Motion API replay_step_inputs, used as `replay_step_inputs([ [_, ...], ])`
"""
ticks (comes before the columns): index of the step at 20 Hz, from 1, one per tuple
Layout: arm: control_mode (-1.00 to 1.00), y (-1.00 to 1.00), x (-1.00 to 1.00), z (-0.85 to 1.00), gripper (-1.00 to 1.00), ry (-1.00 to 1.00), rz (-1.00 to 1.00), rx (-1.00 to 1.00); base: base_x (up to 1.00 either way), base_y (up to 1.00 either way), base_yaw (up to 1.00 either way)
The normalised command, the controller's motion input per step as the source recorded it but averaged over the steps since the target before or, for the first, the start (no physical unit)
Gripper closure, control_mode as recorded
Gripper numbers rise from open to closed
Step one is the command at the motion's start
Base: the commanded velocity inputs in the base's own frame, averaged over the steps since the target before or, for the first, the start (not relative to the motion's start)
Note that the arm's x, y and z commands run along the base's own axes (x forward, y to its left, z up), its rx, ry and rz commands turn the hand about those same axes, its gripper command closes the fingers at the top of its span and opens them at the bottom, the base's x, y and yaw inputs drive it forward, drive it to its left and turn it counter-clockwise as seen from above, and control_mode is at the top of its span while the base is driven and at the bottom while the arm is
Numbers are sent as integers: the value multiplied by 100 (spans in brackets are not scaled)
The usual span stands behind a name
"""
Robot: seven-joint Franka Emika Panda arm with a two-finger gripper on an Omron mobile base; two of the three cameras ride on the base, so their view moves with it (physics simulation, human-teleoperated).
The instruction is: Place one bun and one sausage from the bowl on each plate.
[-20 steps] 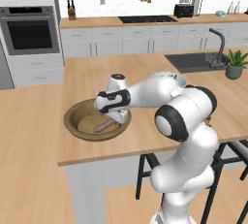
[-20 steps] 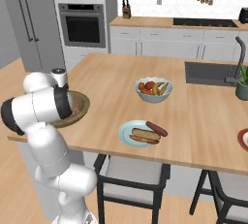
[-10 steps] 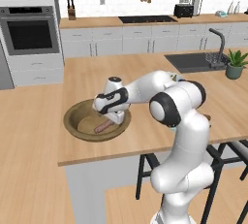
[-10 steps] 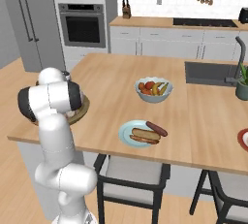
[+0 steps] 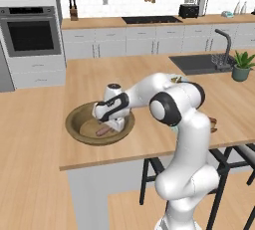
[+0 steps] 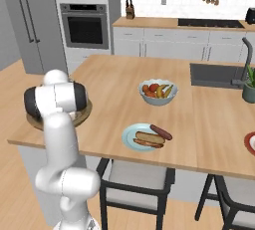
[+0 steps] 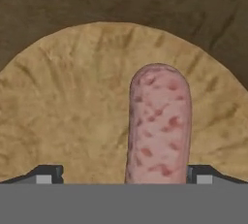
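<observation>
on the floor of the wooden bowl [image 5: 79, 116] the pinkish sausage [image 7: 157, 126] lies directly under my gripper [image 7: 123, 174], between my wide-open, empty tips, its long axis crossing the line between them. i judge a straight descent brackets it.

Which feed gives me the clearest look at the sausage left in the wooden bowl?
The hand view: the pinkish sausage lies close up on the wooden bowl floor, between the open gripper tips. The left base view shows it small, beside the hand. In the right base view the arm hides it.
</observation>
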Motion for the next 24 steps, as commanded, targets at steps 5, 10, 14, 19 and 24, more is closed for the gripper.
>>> replay_step_inputs([
  [5, -100, 39, 17, -62, 100, -3, 0, 0, 0, 0, 0],
  [10, -100, 20, 5, -36, 100, -1, 0, 0, 0, 0, 0],
  [14, -100, 4, -1, -13, 100, -5, 0, 0, 0, 0, 0],
  [19, -100, -6, -51, 35, 100, -4, 0, 4, 0, 0, 0],
  [24, -100, -78, -92, 53, 100, -16, 0, 1, 0, 0, 0],
])
